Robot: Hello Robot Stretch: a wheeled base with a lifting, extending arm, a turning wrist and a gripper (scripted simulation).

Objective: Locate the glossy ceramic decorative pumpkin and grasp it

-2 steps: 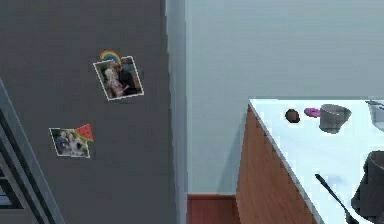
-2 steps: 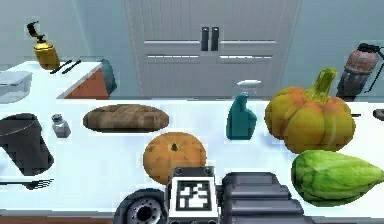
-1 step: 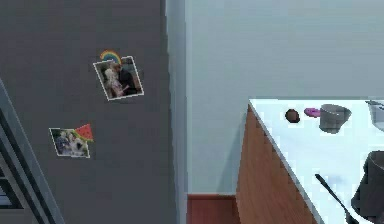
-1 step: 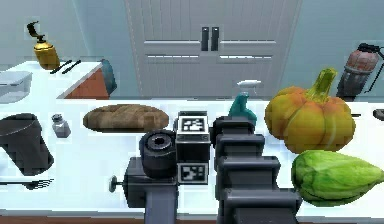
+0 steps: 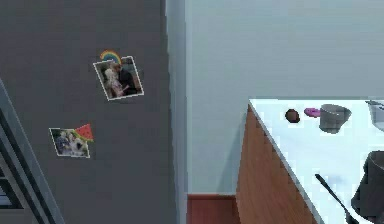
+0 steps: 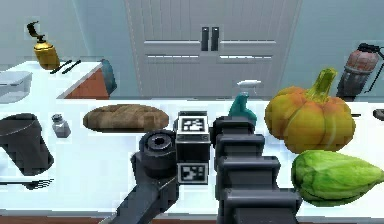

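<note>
Clearly the pumpkin (image 6: 308,118), orange and glossy with a curling yellow-green stem, sits upright on the white counter (image 6: 100,160) at the arm side view's right. It is to the right of the arm (image 6: 245,175). A green vegetable (image 6: 338,176) lies just beside it, lower in the picture. A teal bottle (image 6: 241,104) stands between the pumpkin and the markers (image 6: 192,126), partly hidden behind the arm's end. The gripper (image 6: 148,178) shows as a dark body left of the markers, on the side away from the pumpkin and well apart from it. Its far end runs down toward the bottom edge and is hard to make out, so I cannot tell whether it holds anything or how its fingers stand. Farther left on the counter lie a brown loaf (image 6: 124,117), a small shaker (image 6: 60,125), a black pot (image 6: 26,143) and a fork (image 6: 25,184). Grey double doors (image 6: 210,40) stand behind. The forward view has a dark grey panel (image 5: 90,170) bearing two photos (image 5: 119,77), and at the right a brown-sided worktop (image 5: 345,150). On the worktop are a dark brown lump (image 5: 293,116) and a grey cup (image 5: 334,118).
</note>
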